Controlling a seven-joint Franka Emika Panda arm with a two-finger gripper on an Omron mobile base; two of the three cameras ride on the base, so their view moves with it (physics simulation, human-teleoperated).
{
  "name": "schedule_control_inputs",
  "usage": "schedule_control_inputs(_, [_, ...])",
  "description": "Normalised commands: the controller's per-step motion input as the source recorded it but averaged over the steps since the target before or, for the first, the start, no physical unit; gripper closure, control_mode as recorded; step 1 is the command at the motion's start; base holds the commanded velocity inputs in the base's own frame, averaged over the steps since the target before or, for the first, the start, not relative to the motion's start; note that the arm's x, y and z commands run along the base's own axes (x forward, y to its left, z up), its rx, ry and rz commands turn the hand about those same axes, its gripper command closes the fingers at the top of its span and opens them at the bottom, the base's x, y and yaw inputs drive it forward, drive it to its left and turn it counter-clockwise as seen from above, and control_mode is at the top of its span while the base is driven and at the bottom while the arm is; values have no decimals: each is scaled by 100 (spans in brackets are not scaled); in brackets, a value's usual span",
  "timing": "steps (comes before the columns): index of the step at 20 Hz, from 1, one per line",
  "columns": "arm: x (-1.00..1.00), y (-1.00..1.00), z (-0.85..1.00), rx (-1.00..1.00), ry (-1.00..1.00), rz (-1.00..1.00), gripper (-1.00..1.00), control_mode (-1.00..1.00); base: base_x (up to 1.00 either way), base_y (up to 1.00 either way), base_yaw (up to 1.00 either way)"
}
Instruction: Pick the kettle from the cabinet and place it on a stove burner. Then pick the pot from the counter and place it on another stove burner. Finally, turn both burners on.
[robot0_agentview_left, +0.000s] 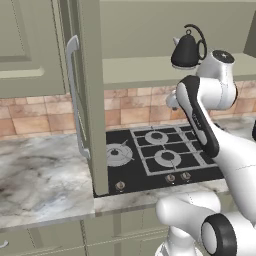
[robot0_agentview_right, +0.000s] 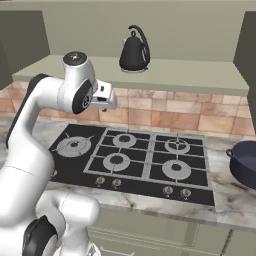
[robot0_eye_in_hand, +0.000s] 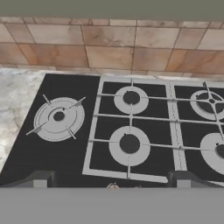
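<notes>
1. The kettle (robot0_agentview_right: 134, 52) stands upright on the shelf of the open cabinet (robot0_agentview_left: 150, 70), above the tiled wall, with its loop handle arched over it. Nothing touches it.
2. The cabinet door (robot0_agentview_left: 92, 95) is swung wide open and, in the left base view, stands edge-on in front of the left end of the stove, with its long grey bar handle (robot0_agentview_left: 75, 95) facing left.
3. The claw (robot0_eye_in_hand: 111, 179) is released: its two dark fingertips (robot0_eye_in_hand: 41, 178) stand far apart at the bottom of the hand view and hold nothing. It hangs over the front edge of the stove, looking down at the burners, well below the kettle.
4. The stove burner (robot0_eye_in_hand: 59, 117), the wide silvery disc with thin prongs, lies bare at the left end of the black stove. The smaller burners (robot0_eye_in_hand: 130, 144) sit under their grates to its right.
5. The pot (robot0_agentview_right: 245, 164) rests on the marbled surface (robot0_agentview_right: 227, 195) just right of the stove, partly cut off by the edge of the right base view.
6. Small round knobs (robot0_agentview_right: 116, 183) line the front edge of the stove.
</notes>
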Motion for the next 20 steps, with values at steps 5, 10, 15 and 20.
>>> schedule_control_inputs(5, [0,-20,11,0,-6,0,-100,-100,0,0,0])
schedule_control_inputs(10, [0,-21,12,0,-6,3,-100,-100,0,0,0])
schedule_control_inputs(15, [2,-22,16,0,-8,7,-100,-100,0,0,0])
schedule_control_inputs(20, [2,-24,16,1,-8,8,-100,-100,0,0,0])
